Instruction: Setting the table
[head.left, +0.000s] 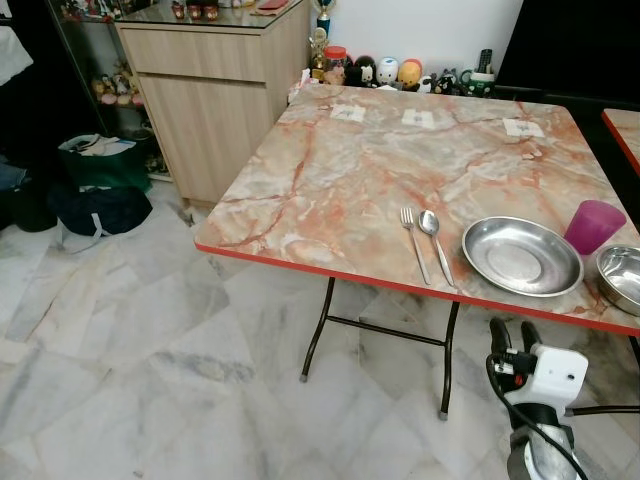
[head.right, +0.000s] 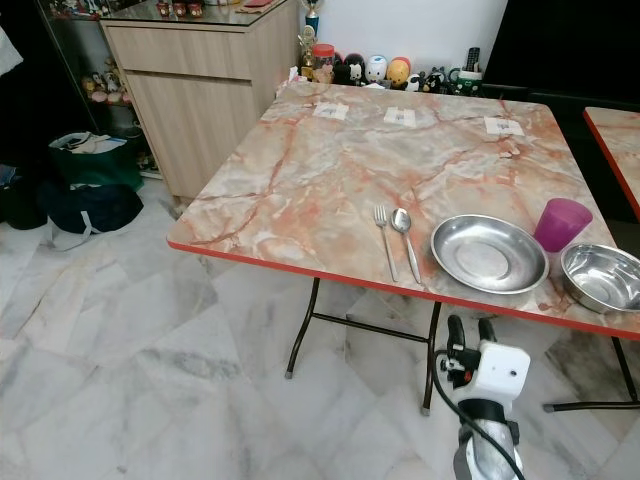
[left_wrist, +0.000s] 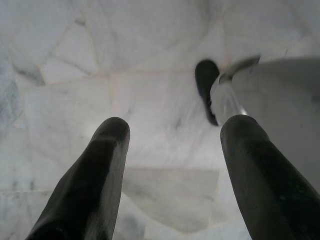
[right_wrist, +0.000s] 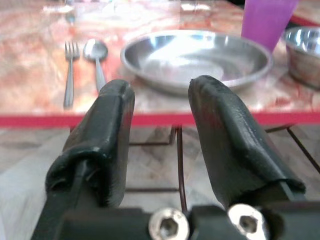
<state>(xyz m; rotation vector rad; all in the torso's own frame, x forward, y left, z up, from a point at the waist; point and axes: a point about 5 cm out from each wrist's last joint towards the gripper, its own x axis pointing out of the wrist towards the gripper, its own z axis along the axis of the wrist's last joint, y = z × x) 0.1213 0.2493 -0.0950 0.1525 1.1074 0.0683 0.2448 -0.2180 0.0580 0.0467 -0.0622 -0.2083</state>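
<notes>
On the marbled, red-edged table (head.left: 350, 170) a fork (head.left: 414, 241) and a spoon (head.left: 434, 242) lie side by side near the front edge. Right of them sits a steel plate (head.left: 521, 256), then a purple cup (head.left: 594, 226) and a steel bowl (head.left: 622, 277) at the right. My right gripper (head.left: 514, 334) is open just short of the table's front edge, a little above table level, in front of the plate (right_wrist: 195, 57), with nothing between its fingers (right_wrist: 107, 130). The left gripper (left_wrist: 172, 145) is open over the floor, pointing down.
A wooden cabinet (head.left: 215, 90) stands at the table's far left corner. Figurines and a jar (head.left: 375, 70) line the wall behind the table. Dark bags (head.left: 95, 190) lie on the marble floor (head.left: 150, 350) at left. A second table's edge (head.left: 622, 125) is at right.
</notes>
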